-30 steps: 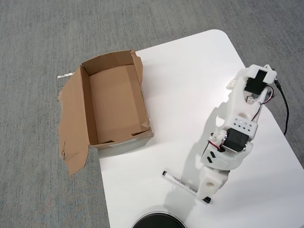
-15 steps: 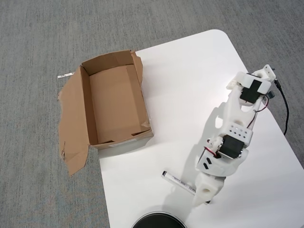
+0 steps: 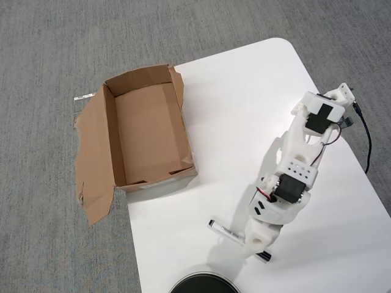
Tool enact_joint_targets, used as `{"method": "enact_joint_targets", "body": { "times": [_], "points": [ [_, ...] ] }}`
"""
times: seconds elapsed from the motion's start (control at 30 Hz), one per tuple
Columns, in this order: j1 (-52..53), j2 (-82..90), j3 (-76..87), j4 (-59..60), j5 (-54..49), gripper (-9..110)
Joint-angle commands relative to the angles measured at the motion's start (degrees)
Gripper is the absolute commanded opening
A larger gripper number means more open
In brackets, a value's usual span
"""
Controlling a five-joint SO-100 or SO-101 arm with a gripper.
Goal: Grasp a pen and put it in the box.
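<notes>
Since the overhead view runs left to right, you start with the box (image 3: 149, 137): upper left of the frame, brown corrugated card, empty, on the corner of the white desk (image 3: 244, 91). Its torn flap (image 3: 91, 159) sticks out over the carpet along the left long wall. A small white strip (image 3: 84, 97) sits just beside the flap's upper edge; whatever is printed on it is too small to read.

Lower centre you have the pen (image 3: 229, 232), flat on the desk, well apart from the box, running diagonally from upper left to lower right. One black end shows at the left, the other pokes out at lower right under the arm. The dark print on the barrel is too small to read.

The claw (image 3: 259, 244) is right over the pen's right-hand half and hides the fingers, so I cannot tell how wide it stands or whether it touches the pen. The arm (image 3: 305, 152) runs from there up to the right edge of the desk, with a black cable (image 3: 366, 140) beyond it. A dark round object (image 3: 204, 285) is cut off by the bottom edge.

Handling, my read: light, stiff, and the smooth round barrel will roll or pivot if pinched near an end. Take it across the barrel near mid-length, fingers square to the axis. Not fragile.
</notes>
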State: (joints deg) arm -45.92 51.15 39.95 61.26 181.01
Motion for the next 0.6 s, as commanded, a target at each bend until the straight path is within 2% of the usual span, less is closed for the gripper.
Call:
{"method": "enact_joint_targets", "body": {
  "times": [0.0,0.17,0.57],
  "points": [
    [0.0,1.4,-0.8,8.6,-0.2,1],
    [-0.1,1.4,-0.7,14.0,-0.2,1],
    [-1.0,0.7,-0.4,14.2,-0.2,1]
  ]
}}
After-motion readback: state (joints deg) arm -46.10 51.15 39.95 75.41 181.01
